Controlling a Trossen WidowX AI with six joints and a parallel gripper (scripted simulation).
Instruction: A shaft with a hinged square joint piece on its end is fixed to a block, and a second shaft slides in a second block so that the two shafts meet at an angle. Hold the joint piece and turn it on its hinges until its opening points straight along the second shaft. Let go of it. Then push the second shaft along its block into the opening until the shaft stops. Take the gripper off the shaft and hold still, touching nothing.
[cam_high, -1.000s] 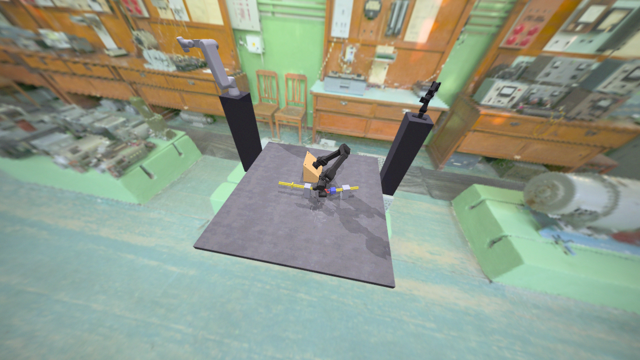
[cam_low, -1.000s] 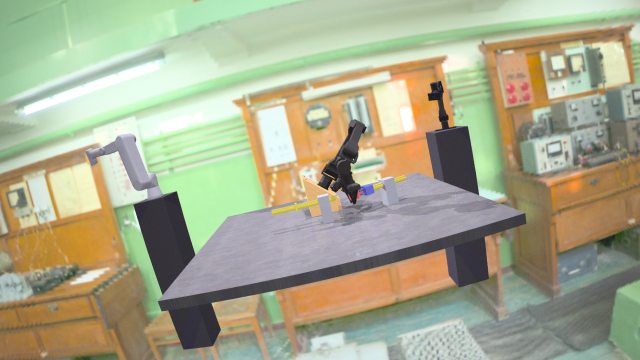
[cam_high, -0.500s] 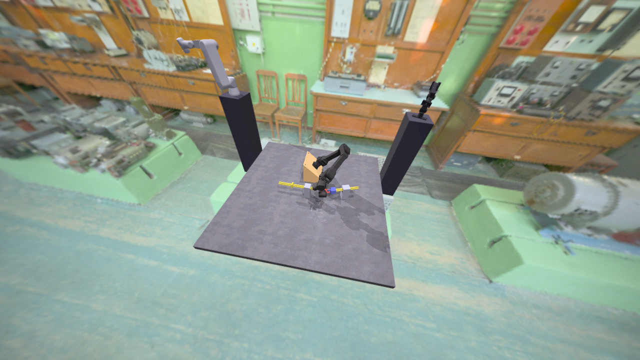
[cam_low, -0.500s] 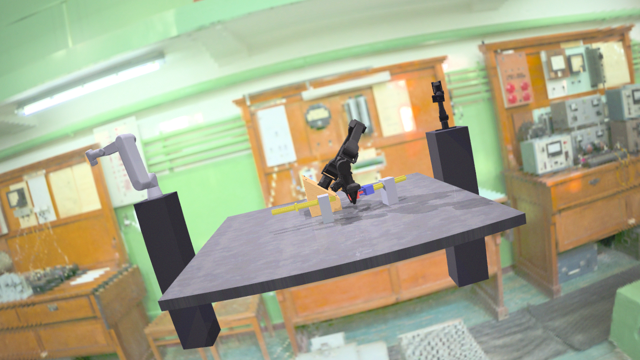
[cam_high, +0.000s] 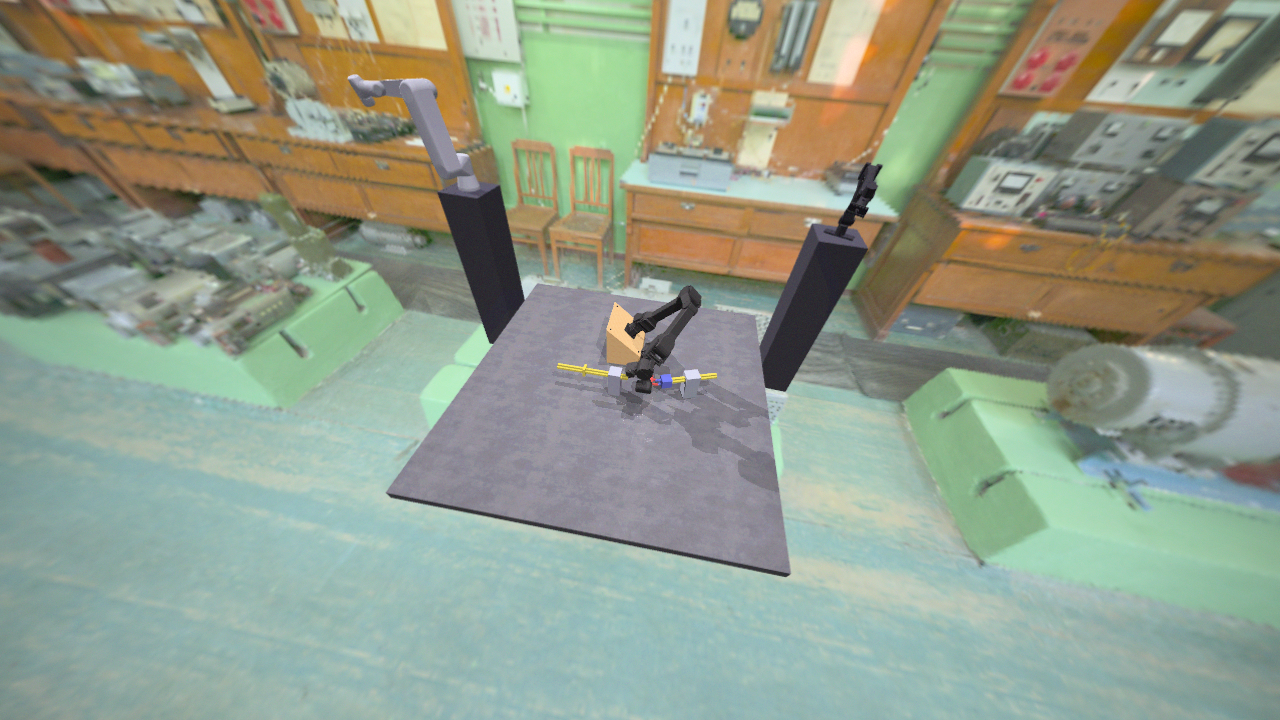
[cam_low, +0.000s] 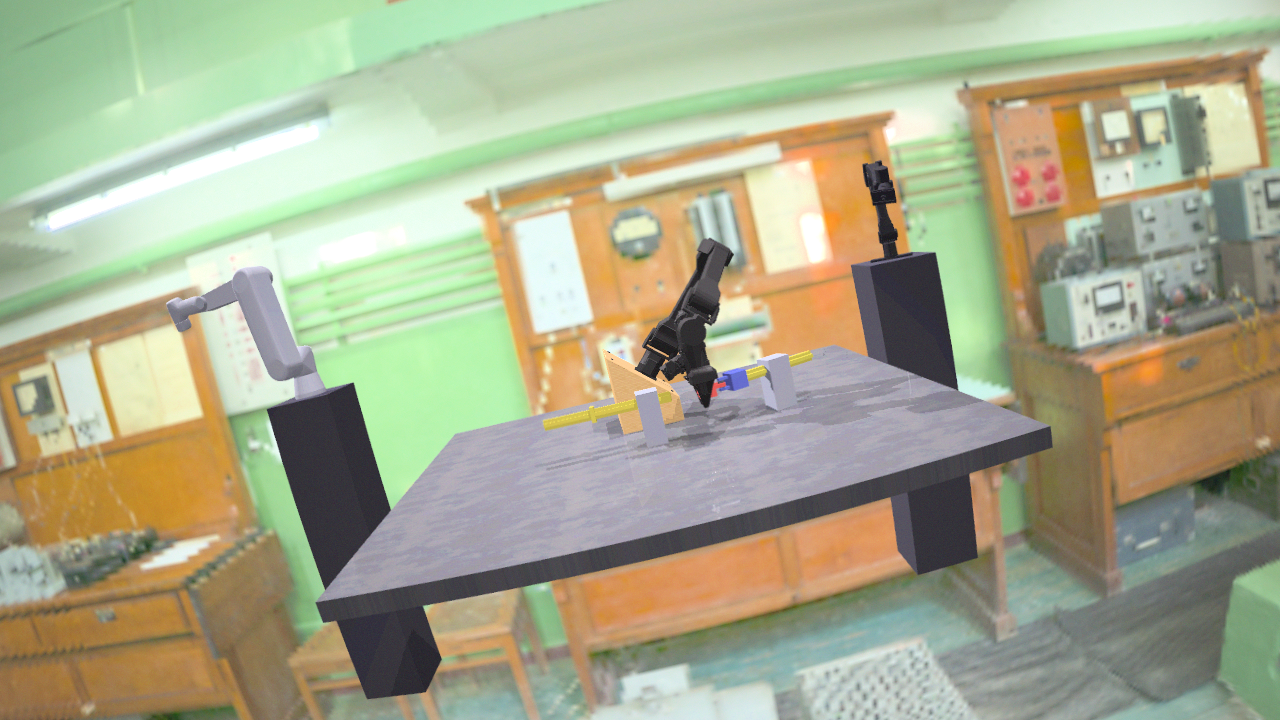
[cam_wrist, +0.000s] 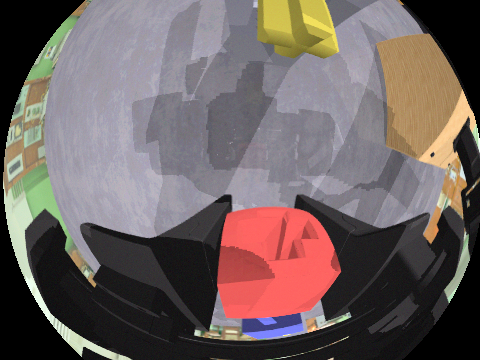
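Note:
My gripper (cam_high: 643, 387) (cam_low: 705, 402) (cam_wrist: 264, 202) is shut on the red joint piece (cam_low: 714, 388) (cam_wrist: 280, 285), one finger on each side. A recess shows in its face in the wrist view; whether it lines up with the second shaft I cannot tell. A blue part (cam_high: 665, 380) (cam_low: 734, 379) (cam_wrist: 275, 328) sits behind it, on the first yellow shaft (cam_high: 708, 376) (cam_low: 799, 358), which passes through a grey block (cam_high: 691, 385) (cam_low: 778, 385). The second yellow shaft (cam_high: 597, 371) (cam_low: 568, 420) (cam_wrist: 292, 22) runs through the other grey block (cam_high: 614, 382) (cam_low: 650, 419). Its end stands apart from the joint piece.
A wooden wedge-shaped stand (cam_high: 622, 347) (cam_low: 628, 402) (cam_wrist: 417, 95) is close behind the second shaft's block, beside my arm. All stand on the grey table (cam_high: 572, 465) (cam_low: 554, 510). Two other arms stand on dark pillars (cam_high: 483, 259) (cam_high: 810, 304) beyond the table.

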